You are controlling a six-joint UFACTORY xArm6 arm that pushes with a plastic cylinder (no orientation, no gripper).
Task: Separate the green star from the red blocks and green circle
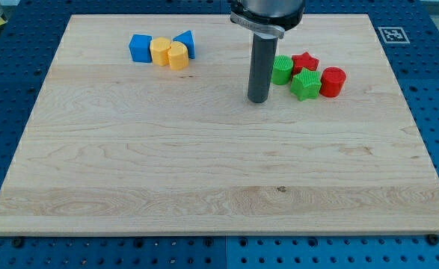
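While the rod stands upright over the wooden board (204,164), my tip (259,99) rests on the wood just to the view's left of the cluster at the upper right, close beside the green circle (282,71) but, as far as can be told, not touching it; being a plain rod, it holds nothing and has nothing to open or close. That cluster is tightly packed: the green circle sits at its left, the red star (305,61) lies just to the right of it and slightly nearer the view's top, the green star (305,84) sits below the red star, pressed between the green circle and the red cylinder (332,81) at the right end. Well apart, toward the view's upper left, a second group lies in a row: a blue cube (140,48), a yellow hexagonal block (160,51), a yellow rounded block (178,56) and a blue triangular block (185,42) touching one another. Around the board runs a blue perforated table (10,90).
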